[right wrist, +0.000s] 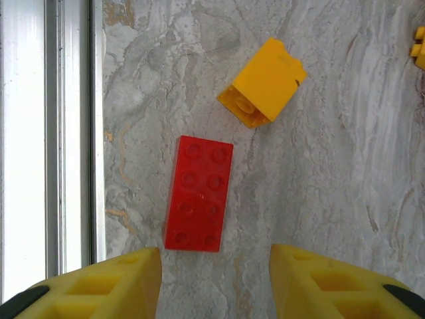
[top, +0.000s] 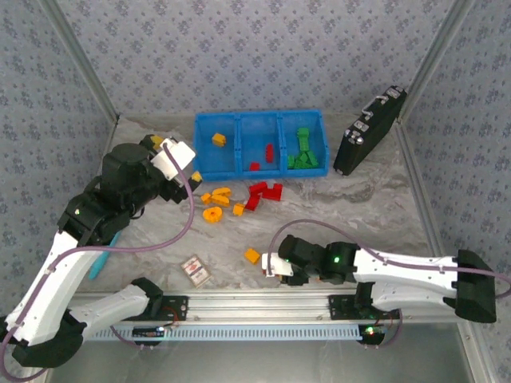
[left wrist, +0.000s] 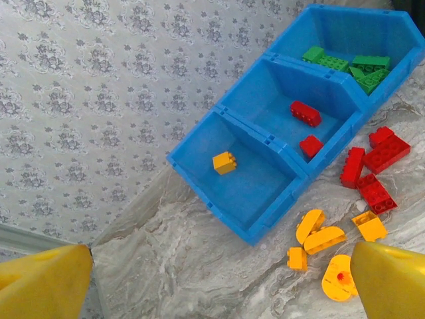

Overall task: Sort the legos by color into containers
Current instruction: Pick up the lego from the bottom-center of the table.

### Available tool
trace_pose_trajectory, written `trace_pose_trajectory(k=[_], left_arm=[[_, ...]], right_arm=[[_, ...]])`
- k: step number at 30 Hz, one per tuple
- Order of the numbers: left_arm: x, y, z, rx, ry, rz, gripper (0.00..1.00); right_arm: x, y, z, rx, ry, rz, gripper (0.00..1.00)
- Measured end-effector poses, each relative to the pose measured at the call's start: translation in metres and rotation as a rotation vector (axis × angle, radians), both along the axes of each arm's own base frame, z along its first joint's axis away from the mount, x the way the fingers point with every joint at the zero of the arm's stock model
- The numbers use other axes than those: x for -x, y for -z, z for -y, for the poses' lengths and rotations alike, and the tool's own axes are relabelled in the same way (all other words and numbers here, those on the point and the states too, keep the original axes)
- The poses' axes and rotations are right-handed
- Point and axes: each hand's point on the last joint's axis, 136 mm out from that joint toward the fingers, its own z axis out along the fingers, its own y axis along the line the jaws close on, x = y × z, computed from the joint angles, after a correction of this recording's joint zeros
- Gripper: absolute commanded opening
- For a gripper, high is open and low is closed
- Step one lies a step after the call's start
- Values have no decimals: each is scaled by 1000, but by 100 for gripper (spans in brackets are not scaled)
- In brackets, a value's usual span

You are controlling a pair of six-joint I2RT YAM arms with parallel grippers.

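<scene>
The blue bin (top: pixel 239 117) stands at the back with three compartments: an orange-yellow brick (top: pixel 218 140) in the left one, red bricks (top: pixel 270 152) in the middle, green bricks (top: pixel 302 148) in the right. In front lie loose orange legos (top: pixel 217 195), an orange ring (top: pixel 212 214) and red legos (top: pixel 263 194). My left gripper (top: pixel 177 159) hovers open left of the bin (left wrist: pixel 265 229), its jaws (left wrist: pixel 219 286) wide and empty. My right gripper (right wrist: pixel 216 266) is open low over the table near the front edge. A flat red brick (right wrist: pixel 198 193) lies just ahead of its left finger, an orange brick (right wrist: pixel 262 81) further on.
A black case (top: pixel 369 132) leans at the back right. A patterned card (top: pixel 196 270) lies near the front left, and a cyan strip (top: pixel 104 257) sits under the left arm. The metal rail (right wrist: pixel 66 133) runs along the near edge beside the red brick.
</scene>
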Motion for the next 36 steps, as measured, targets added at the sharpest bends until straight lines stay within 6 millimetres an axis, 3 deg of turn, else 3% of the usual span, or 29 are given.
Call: trace_pose_trajectory(k=[12, 30, 36], left_arm=[[-3, 2, -4, -13, -10, 1, 100], [-10, 14, -9, -20, -22, -20, 100], [-13, 19, -8, -26, -23, -32, 100]], right_arm=[[-4, 40, -10, 104, 0, -35, 55], [-18, 60, -17, 161, 35, -22, 57], [-19, 66, -19, 189, 26, -46, 51]])
